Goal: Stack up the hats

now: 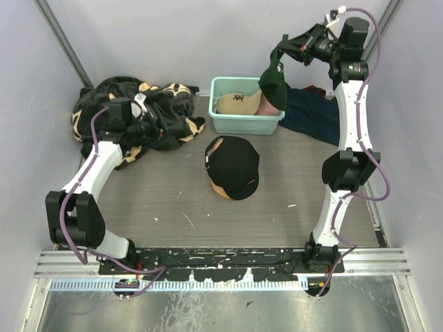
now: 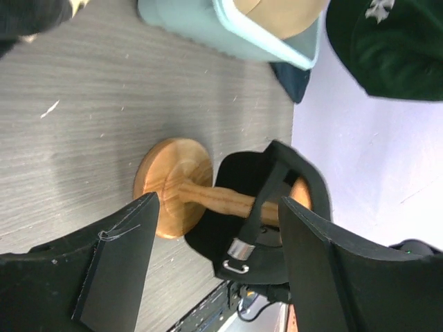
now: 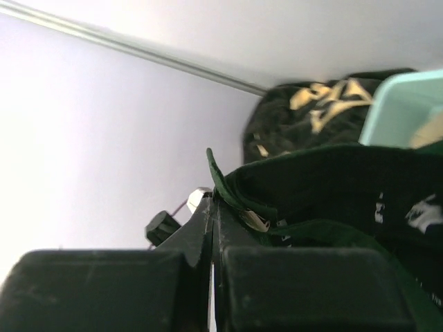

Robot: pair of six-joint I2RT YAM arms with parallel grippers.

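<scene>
Right claw (image 1: 285, 43), clamped on the green cap (image 1: 274, 83), held it over the bin (image 1: 246, 126); black cap (image 1: 235, 166) sat nearer, leftward; left claw (image 2: 218, 206) gaped

Top view: the pink cap (image 1: 270, 110) in the teal bin (image 1: 243, 126) is mostly hidden behind the hanging dark green cap (image 1: 274, 81), and the black cap (image 1: 234, 164) conceals its wooden stand (image 2: 173, 187); left wrist view: the tan cap (image 2: 284, 15) is cut off by the top edge.

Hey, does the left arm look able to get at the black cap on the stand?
Probably yes. The left gripper is open, empty and faces the black cap, with only bare table between. The right gripper holds the dark green cap up by the bin, clear of that path.
</scene>
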